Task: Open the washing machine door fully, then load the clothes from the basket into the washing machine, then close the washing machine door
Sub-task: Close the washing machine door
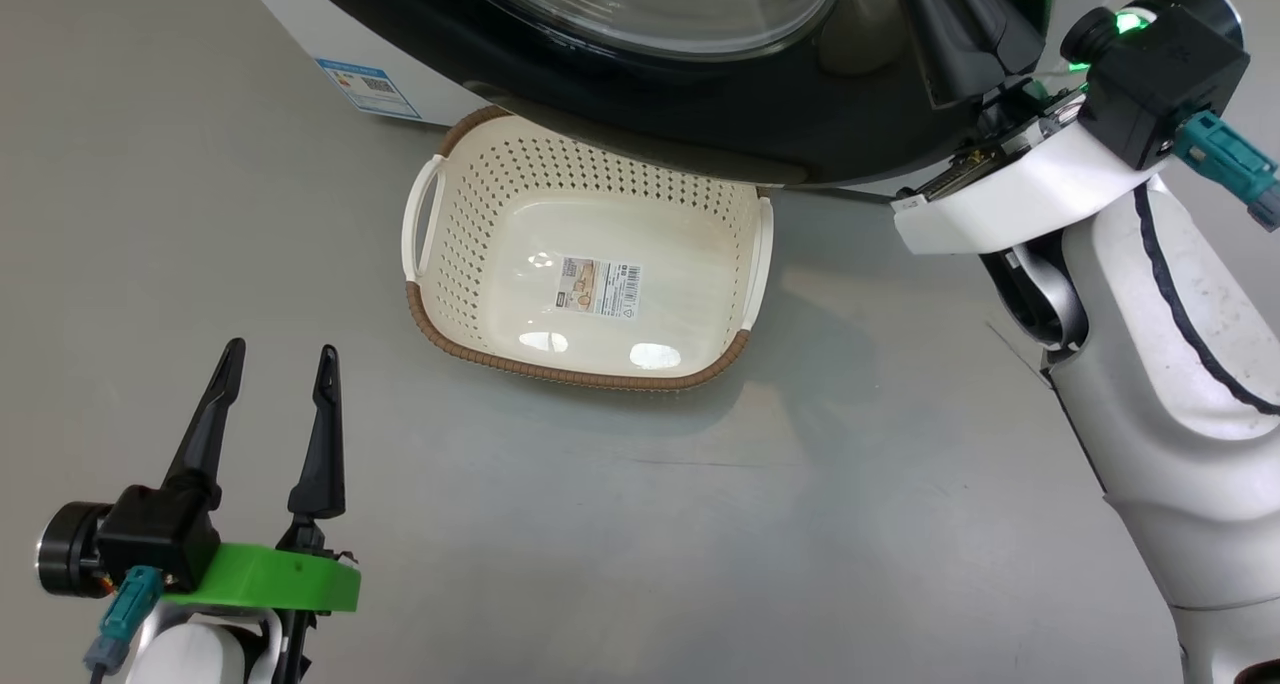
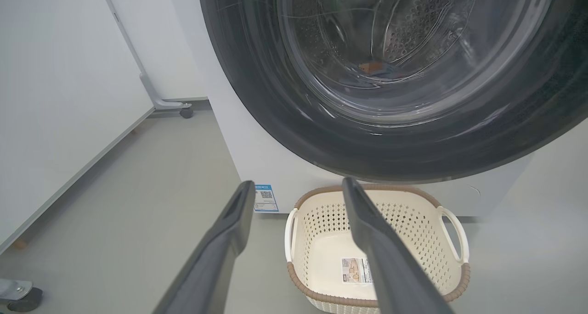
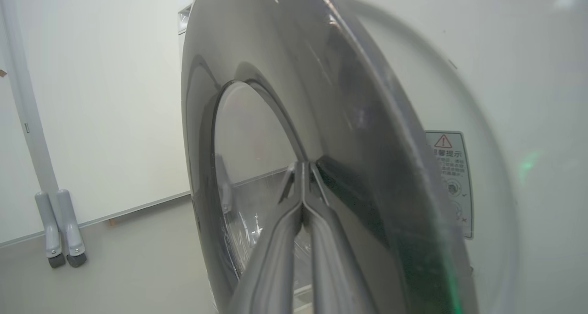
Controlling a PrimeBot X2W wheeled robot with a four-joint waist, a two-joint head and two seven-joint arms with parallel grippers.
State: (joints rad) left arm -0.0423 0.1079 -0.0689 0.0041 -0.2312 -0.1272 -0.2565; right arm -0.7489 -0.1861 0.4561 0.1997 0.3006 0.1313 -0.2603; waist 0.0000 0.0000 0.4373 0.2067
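The washing machine door (image 1: 700,114), a glossy black rim around a bulging glass bowl, hangs over the far edge of the basket (image 1: 470,204). The basket (image 2: 452,263) stands on the floor with just a paper label on its bottom. Through the door's glass (image 2: 404,52) I see the steel drum and a small blue and orange-brown patch of the clothes (image 2: 372,68). My right gripper (image 3: 303,167) is shut, with its tips pressed against the door's black rim (image 3: 349,135). The door stands at an angle to the washing machine (image 3: 528,98). My left gripper (image 1: 280,359) hangs open over bare floor, near-left of the basket.
A blue sticker (image 1: 367,86) marks the machine's lower front. My pale right forearm (image 1: 1150,294) reaches up the right side. A white panel on a wheeled foot (image 2: 186,112) stands left of the machine, with a caster (image 2: 18,298) nearby. A warning label (image 3: 452,181) is on the machine's front.
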